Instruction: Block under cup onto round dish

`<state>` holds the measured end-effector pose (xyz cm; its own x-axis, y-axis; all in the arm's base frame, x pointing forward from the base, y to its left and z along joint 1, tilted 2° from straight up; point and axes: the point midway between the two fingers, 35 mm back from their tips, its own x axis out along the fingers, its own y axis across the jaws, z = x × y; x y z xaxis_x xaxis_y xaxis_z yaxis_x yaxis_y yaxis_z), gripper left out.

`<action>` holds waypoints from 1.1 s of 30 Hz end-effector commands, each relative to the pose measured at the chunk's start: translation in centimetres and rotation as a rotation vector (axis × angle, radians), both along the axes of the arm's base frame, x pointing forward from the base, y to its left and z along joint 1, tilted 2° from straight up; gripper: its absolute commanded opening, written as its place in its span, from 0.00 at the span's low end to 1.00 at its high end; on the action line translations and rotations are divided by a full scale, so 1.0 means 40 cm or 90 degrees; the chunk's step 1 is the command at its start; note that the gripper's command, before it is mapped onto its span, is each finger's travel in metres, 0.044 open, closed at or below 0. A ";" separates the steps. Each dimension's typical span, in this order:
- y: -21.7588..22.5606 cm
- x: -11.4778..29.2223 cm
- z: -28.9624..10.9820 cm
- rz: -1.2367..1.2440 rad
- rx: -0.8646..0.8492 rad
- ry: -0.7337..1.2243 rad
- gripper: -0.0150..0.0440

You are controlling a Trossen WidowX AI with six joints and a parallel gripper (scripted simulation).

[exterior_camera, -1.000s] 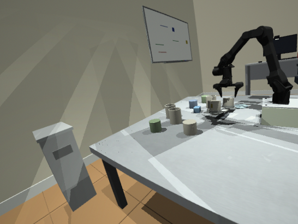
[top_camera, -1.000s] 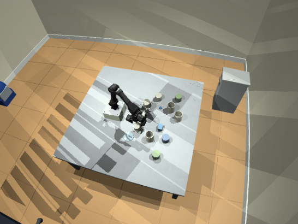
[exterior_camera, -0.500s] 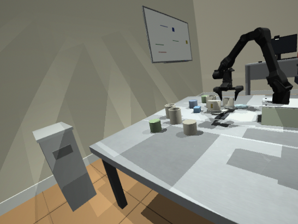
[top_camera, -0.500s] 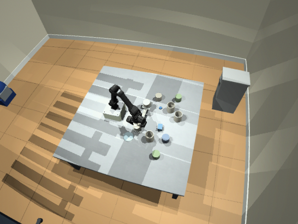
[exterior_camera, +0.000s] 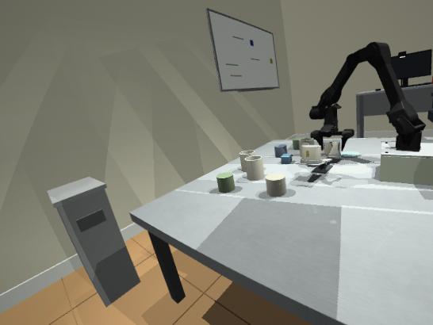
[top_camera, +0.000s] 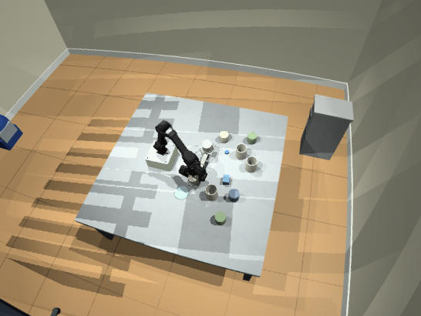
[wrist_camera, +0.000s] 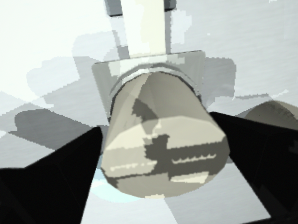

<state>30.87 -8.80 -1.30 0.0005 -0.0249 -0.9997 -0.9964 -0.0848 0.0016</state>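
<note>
Two cream cups stand upside down on the ends of a small balance. The near cup fills the wrist view on its square pad. My gripper is open, with one black finger on each side of this cup and close to its wall on both sides. The far cup stands untouched at the other end. The pale blue round dish lies on the table just beside the near cup. No block shows.
Around the balance stand open beige cups, a cream cylinder, green cylinders, a blue cylinder and a blue cube. The arm's white base box is to the left. A grey cabinet stands off the table.
</note>
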 end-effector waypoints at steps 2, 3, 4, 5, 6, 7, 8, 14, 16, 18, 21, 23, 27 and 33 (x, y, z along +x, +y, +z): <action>0.001 0.001 -0.007 0.002 0.003 -0.003 0.87; 0.001 0.001 -0.007 0.002 0.003 -0.003 0.86; 0.001 0.001 -0.007 0.002 0.003 -0.003 0.84; 0.001 0.001 -0.007 0.002 0.003 -0.003 0.83; 0.001 0.001 -0.007 0.002 0.003 -0.003 0.82; 0.001 0.001 -0.007 0.002 0.003 -0.003 0.81; 0.001 0.001 -0.007 0.002 0.003 -0.003 0.80; 0.001 0.001 -0.006 0.002 0.003 -0.003 0.63; 0.001 0.002 -0.002 0.002 0.003 -0.003 0.54; 0.001 0.003 0.003 0.002 0.003 -0.003 0.45; 0.001 0.005 0.012 0.002 0.003 -0.003 0.32; 0.000 0.007 0.018 0.002 0.003 -0.003 0.25; 0.000 0.009 0.030 0.002 0.003 -0.003 0.25; 0.000 0.012 0.048 0.002 0.003 -0.003 0.25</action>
<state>30.99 -8.82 -0.16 -0.0068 -0.0223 -0.9997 -0.9963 -0.0857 0.0087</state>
